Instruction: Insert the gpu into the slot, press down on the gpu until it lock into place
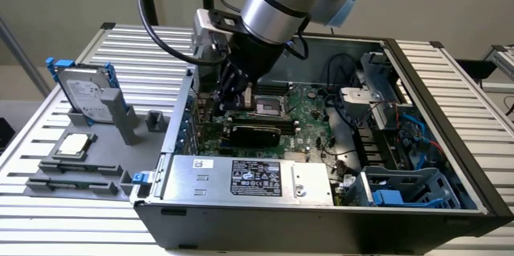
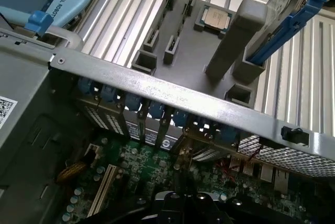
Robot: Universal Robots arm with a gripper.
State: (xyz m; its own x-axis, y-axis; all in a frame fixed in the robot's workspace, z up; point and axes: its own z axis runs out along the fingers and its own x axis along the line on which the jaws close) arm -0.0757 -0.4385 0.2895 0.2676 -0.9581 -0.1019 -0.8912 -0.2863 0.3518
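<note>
Gripper (image 1: 233, 90) down inside the open case (image 1: 449, 220), centre-upper frame, just above the gpu (image 1: 255, 129); fingers shut together. Gpu standing black and upright on the green motherboard (image 1: 309, 117) at mid-frame, looks already at the slot. Risk from here: uneven push, card tilts, one end unseated, latch never catches.
</note>
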